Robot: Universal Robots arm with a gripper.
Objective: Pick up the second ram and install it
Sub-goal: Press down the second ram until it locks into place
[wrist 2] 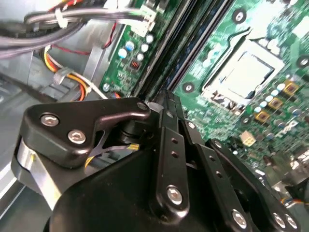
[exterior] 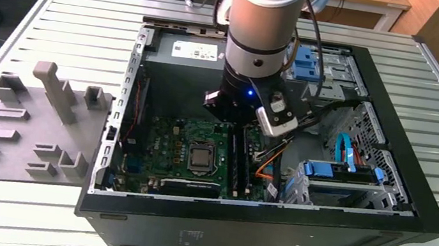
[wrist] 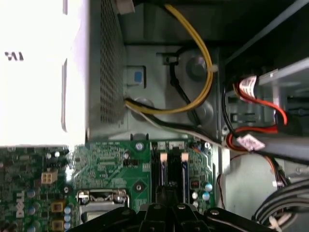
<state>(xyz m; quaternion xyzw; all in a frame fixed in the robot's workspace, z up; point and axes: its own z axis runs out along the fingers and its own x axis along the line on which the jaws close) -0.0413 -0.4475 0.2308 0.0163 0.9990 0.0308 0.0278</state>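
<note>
Tool (exterior: 241, 123) lowered inside open computer case (exterior: 400, 187), seen at centre of exterior view, directly over RAM slots (exterior: 236, 161) on green motherboard (exterior: 169, 148). Risk judged: stick misaligned with slot could jam or stress board if pressed; loose orange cables (exterior: 269, 169) close beside slots could be snagged. Tool's finger opening cannot be told; linkage hides fingertips in both wrist views. Second ram (wrist: 185, 174) taken to be blue strip standing in slot, lower centre of first wrist view, just above tool linkage; whether gripped unclear.
</note>
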